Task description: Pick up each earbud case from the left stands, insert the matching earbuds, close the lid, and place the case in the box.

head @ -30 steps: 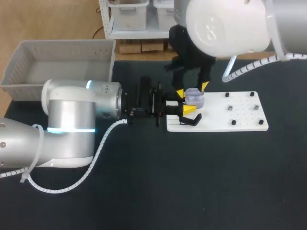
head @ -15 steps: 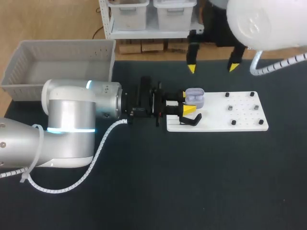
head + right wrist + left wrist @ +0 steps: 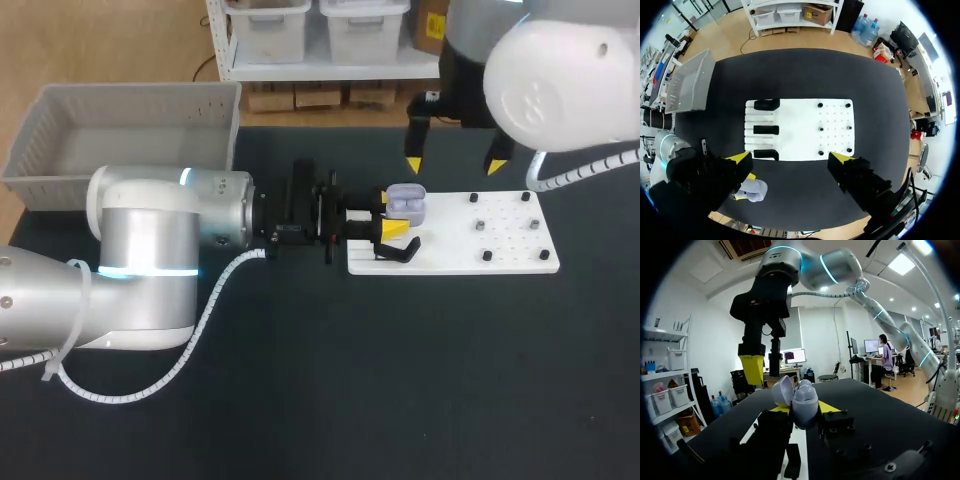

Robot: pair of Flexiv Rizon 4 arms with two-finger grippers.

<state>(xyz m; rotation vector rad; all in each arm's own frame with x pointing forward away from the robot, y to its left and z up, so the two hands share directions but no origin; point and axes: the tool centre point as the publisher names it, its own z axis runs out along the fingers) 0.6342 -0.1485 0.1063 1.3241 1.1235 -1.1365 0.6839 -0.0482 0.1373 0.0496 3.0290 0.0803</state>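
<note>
1. While the left gripper [image 3: 386, 214] sits at the white board's [image 3: 500, 262] left edge, its yellow-tipped fingers clamp the lavender earbud case [image 3: 405, 204] from two sides.
2. Case is over the board's left end, beside the far-left corner, lid open and standing up. Two earbuds are seated inside.
3. Left wrist view: case [image 3: 804, 401] is between the left gripper's [image 3: 802, 409] two yellow tips, both touching it, with the open lid leaning to one side.
4. Right gripper [image 3: 454, 164] hangs above the board's far edge, close to the case. Fingers are spread wide with nothing between them.
5. Right wrist view looks straight down on the board [image 3: 800, 120]. The right gripper's [image 3: 790, 159] own tips straddle the board's near edge, and the case [image 3: 754, 190] is off the board's corner, close to the left arm [image 3: 670, 165].
6. Three black stands [image 3: 766, 129] line the board's left end. Only the nearest stand [image 3: 400, 251] is clear in the head view, just beside the case.
7. Small black pegs [image 3: 487, 256] dot the board's right half.
8. Grey box [image 3: 120, 130] sits well left of the board, at the far corner of the black table [image 3: 450, 380].
</note>
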